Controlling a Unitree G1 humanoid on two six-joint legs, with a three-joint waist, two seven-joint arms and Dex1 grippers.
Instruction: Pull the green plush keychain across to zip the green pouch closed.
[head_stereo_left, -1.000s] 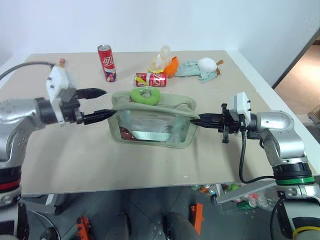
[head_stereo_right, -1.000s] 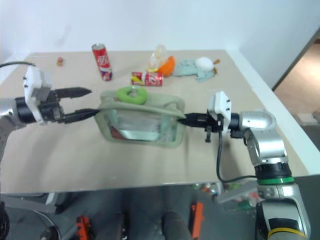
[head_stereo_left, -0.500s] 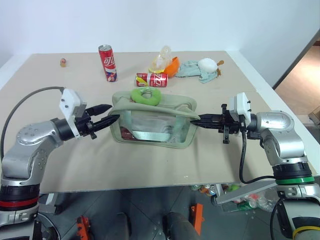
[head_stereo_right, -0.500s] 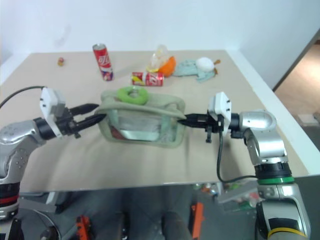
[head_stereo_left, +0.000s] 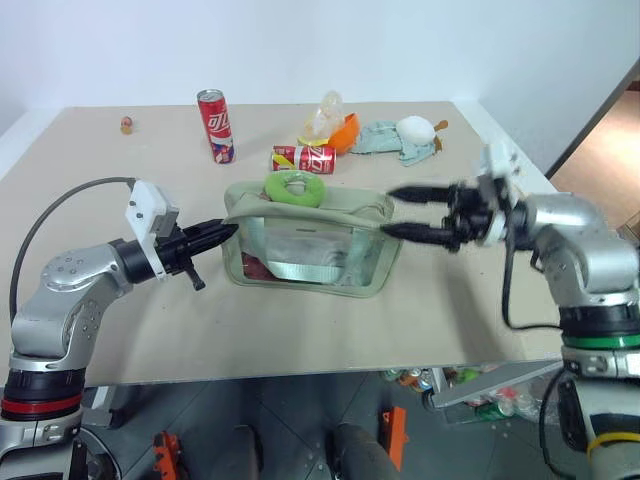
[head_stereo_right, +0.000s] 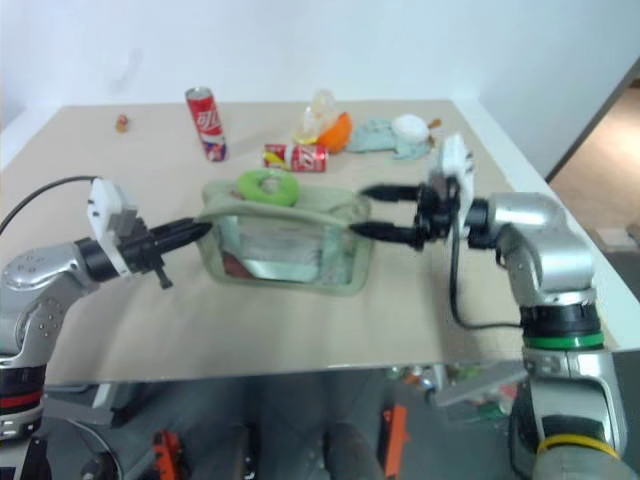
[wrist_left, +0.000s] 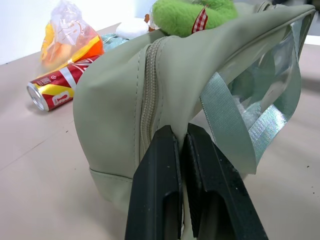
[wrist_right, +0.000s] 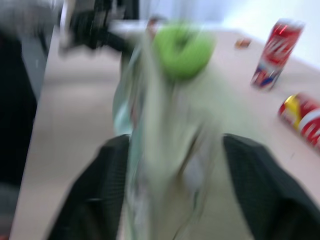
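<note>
Now the left gripper (head_stereo_left: 228, 232) pinches the green pouch's (head_stereo_left: 310, 245) end.
Right gripper (head_stereo_left: 395, 211) spread wide at the opposite end; green plush keychain (head_stereo_left: 293, 188) sits on the pouch top.

In the right wrist view the boxy sage-green fabric pouch (wrist_right: 170, 145) and the lime-green fuzzy plush ring (wrist_right: 183, 50) ahead of the right gripper (wrist_right: 175, 190) are smeared. The pouch's contents behind its clear window (head_stereo_left: 300, 255) stay unreadable.
</note>
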